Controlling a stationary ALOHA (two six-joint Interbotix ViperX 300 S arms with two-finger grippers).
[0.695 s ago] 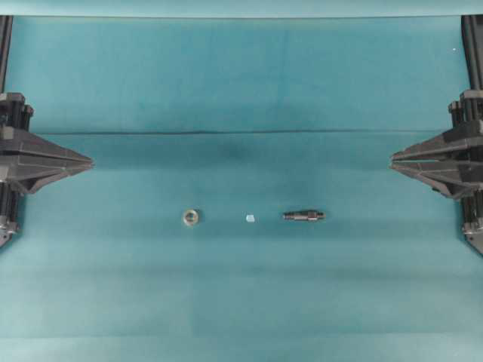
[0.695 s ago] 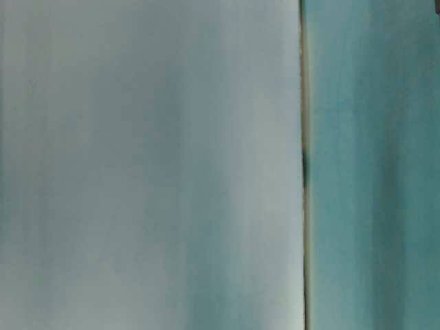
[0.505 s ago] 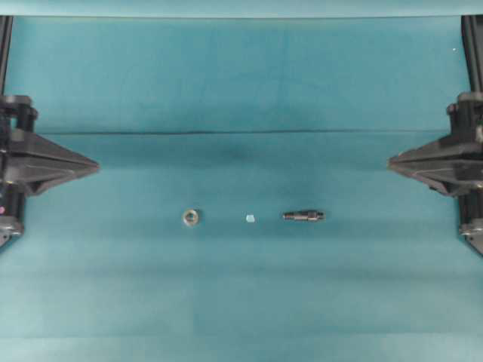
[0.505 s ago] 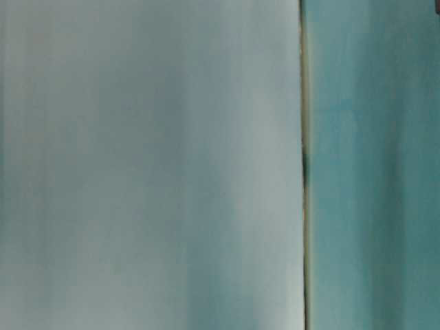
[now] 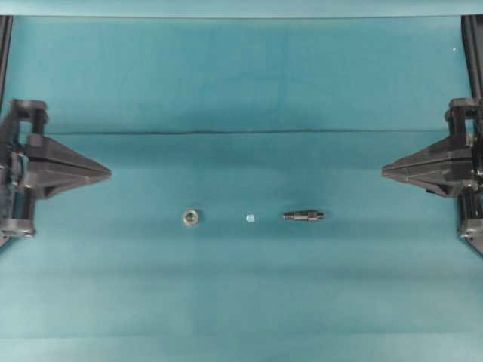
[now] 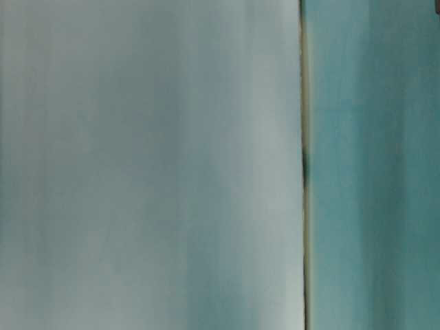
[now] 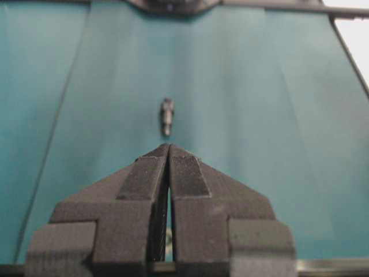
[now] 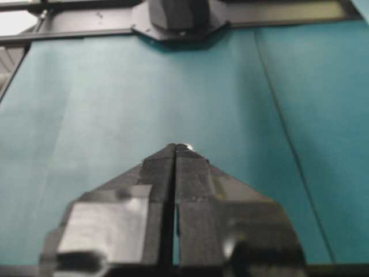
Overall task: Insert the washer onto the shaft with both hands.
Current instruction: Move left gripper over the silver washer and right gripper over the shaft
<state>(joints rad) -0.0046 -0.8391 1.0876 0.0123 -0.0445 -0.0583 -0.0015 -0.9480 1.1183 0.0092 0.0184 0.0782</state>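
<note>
The washer (image 5: 190,217), a tiny silvery-brass ring, lies flat on the teal mat left of centre. The shaft (image 5: 303,216), a small dark stepped rod, lies on its side right of centre. It also shows in the left wrist view (image 7: 166,115), beyond the fingertips. My left gripper (image 5: 108,173) is shut and empty at the left edge, well away from the washer. My right gripper (image 5: 385,173) is shut and empty at the right edge, away from the shaft. In the wrist views both left gripper (image 7: 169,146) and right gripper (image 8: 176,146) have their tips together.
A tiny pale whitish square bit (image 5: 250,218) lies between washer and shaft. A fold line (image 5: 241,133) crosses the mat above the parts. The opposite arm's base (image 8: 176,17) stands at the far edge. The table-level view is a blur of grey and teal.
Both grippers have moved inward toward the middle, the left one more than the right. The washer, the shaft and the square bit have not moved.
</note>
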